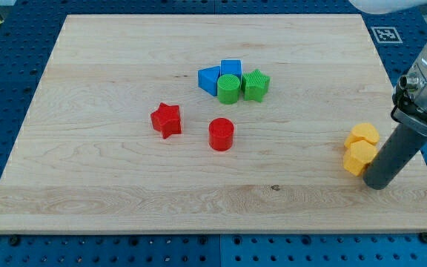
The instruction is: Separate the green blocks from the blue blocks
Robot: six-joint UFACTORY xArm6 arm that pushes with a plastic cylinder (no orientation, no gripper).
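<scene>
While green cylinder (228,88), green star (256,84) touch blue blocks (219,75), my tip (376,185) bare, beside yellow blocks (361,148).

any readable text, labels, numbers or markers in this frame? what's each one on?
No readable words, brands or numbers anywhere.
Only sign: a black-and-white square fiducial marker, on the blue surface past the wooden board at the view's top right; it carries a pattern, no letters.
The blocks are unmarked, including the green cylinder and blue cube.
My tip sits by the yellow blocks; the rod is plain.
</scene>
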